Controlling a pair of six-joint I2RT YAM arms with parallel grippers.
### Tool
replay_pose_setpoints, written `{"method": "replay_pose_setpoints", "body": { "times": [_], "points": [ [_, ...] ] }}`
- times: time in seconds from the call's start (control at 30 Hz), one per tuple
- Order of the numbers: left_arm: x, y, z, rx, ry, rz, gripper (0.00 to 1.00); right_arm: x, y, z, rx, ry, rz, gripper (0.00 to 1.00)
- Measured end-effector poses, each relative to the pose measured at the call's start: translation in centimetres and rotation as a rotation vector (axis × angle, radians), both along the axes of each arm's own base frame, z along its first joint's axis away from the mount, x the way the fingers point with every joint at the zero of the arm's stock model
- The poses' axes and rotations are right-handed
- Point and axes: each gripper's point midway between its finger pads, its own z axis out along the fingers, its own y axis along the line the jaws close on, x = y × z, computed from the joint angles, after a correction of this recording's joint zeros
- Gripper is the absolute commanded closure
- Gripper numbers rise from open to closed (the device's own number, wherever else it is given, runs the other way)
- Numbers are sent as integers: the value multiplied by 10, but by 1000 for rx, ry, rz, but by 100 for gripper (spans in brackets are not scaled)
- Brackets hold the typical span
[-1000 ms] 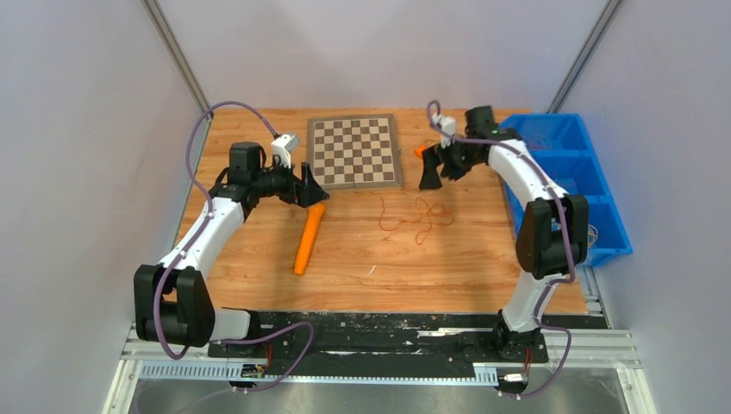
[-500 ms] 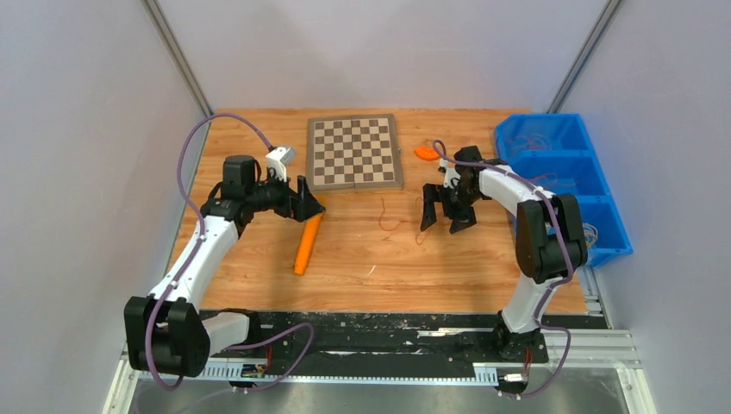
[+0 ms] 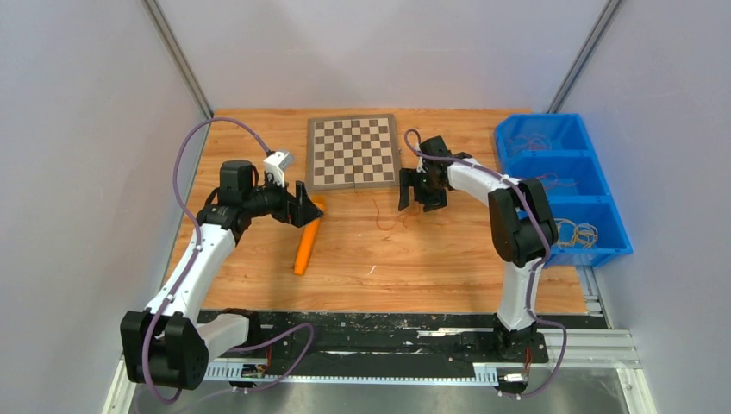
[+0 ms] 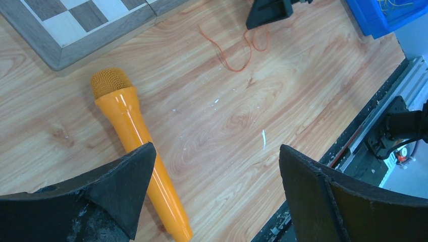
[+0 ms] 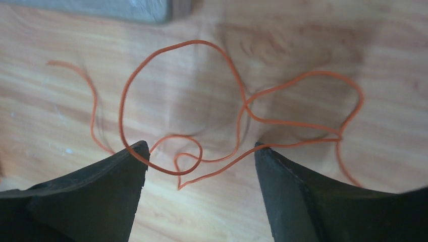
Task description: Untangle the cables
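The cables are thin orange-red wires lying in loose crossing loops on the wooden table [image 3: 384,222]. They show close up in the right wrist view [image 5: 246,103] and small at the top of the left wrist view [image 4: 233,68]. My right gripper [image 3: 421,191] is open and low over them. Several loops lie between its fingertips [image 5: 201,148], and strands run right by both tips. My left gripper [image 3: 306,205] is open and empty, its jaws wide apart [image 4: 217,148], and it hovers over the table well left of the cables.
An orange microphone [image 3: 308,237] lies under my left gripper, beside its left finger [image 4: 134,151]. A chessboard [image 3: 354,152] sits at the back centre, close behind the cables. A blue three-part bin [image 3: 595,194] with more wires stands at the right edge.
My right gripper has come forward from the back, then moved left and down over the cables. My left gripper has shifted slightly nearer, staying over the microphone.
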Motion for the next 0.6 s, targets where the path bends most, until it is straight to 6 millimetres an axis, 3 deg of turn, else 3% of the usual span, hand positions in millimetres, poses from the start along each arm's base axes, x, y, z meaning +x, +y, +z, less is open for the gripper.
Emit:
{"method": "replay_pose_setpoints", "body": {
  "times": [0.17,0.33,0.43,0.53,0.6],
  "points": [
    [-1,1,-1,7,0,0,0,23,2,-9,-74,-89,13,97],
    [-1,1,-2,7,0,-3,0,26,-2,-8,-95,-133,103,100],
    [-3,-2,0,3,-8,-26,0,17,-4,-3,-78,-152,219,100],
    [-8,-10,0,13,-35,-81,0,-4,-3,26,0,-177,352,100],
    [-13,-19,0,23,-56,-134,0,-11,-4,67,76,-256,431,100]
  ]
}}
